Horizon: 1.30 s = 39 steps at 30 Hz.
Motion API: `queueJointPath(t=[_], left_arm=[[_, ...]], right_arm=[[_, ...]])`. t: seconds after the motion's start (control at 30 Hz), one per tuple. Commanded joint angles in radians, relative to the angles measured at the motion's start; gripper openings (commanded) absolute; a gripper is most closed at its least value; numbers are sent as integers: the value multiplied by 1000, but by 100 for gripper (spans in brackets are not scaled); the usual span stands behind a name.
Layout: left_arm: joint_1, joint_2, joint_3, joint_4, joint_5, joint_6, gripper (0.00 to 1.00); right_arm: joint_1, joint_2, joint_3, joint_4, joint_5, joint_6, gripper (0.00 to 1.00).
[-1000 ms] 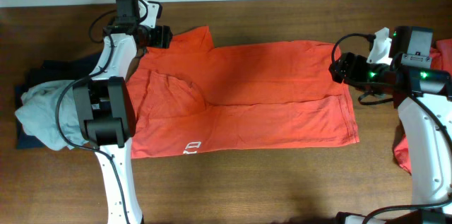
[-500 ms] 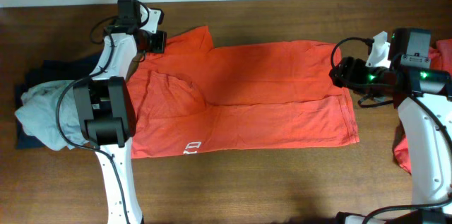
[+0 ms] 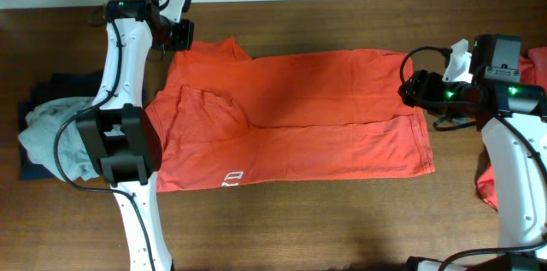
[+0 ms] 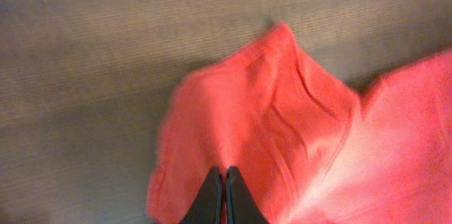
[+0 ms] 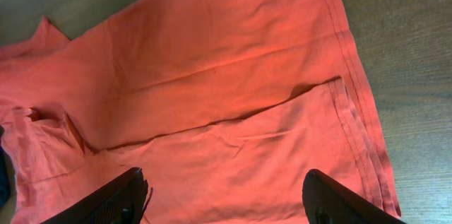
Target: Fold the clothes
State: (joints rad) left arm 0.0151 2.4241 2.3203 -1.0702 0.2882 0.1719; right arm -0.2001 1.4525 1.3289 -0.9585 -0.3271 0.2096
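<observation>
An orange-red T-shirt [image 3: 299, 117] lies spread across the brown table, folded lengthwise, its hem to the right. At its far left corner my left gripper [image 3: 182, 36] is shut on the sleeve fabric. In the left wrist view the two dark fingertips [image 4: 225, 174] meet, and the sleeve [image 4: 268, 125] fans out beyond them, lifted a little off the wood. My right gripper [image 3: 408, 87] hovers over the hem end. Its fingers [image 5: 226, 181] stand wide apart above the flat cloth [image 5: 212, 75] with nothing between them.
A pale grey garment [image 3: 51, 138] lies heaped on a navy one [image 3: 51, 87] at the table's left edge. More red cloth [image 3: 485, 185] shows at the right edge behind the right arm. The table's far edge runs just beyond the left gripper.
The left gripper closed on the sleeve and rose, lifting the shirt's upper left corner with it. The right gripper stayed over the hem.
</observation>
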Motion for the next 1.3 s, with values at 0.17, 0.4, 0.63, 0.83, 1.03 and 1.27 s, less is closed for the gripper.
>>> queueJointPath(t=[0.17, 0.4, 0.63, 0.83, 1.03, 1.27], left_arm=[[-33, -29, 12, -345, 11, 2, 0], [-33, -29, 11, -529, -78, 2, 1], [-33, -29, 11, -618, -132, 32, 0], [-34, -29, 11, -618, -132, 32, 7], [-34, -29, 11, -605, -132, 32, 11], [-34, -29, 11, -576, -127, 31, 11]], right_arm=[[3, 9, 5, 1, 6, 1, 76], [3, 9, 5, 0, 6, 1, 76], [3, 9, 5, 0, 6, 1, 76], [3, 9, 5, 0, 6, 1, 76], [2, 45, 5, 108, -2, -32, 79], [3, 239, 13, 432, -2, -112, 79]])
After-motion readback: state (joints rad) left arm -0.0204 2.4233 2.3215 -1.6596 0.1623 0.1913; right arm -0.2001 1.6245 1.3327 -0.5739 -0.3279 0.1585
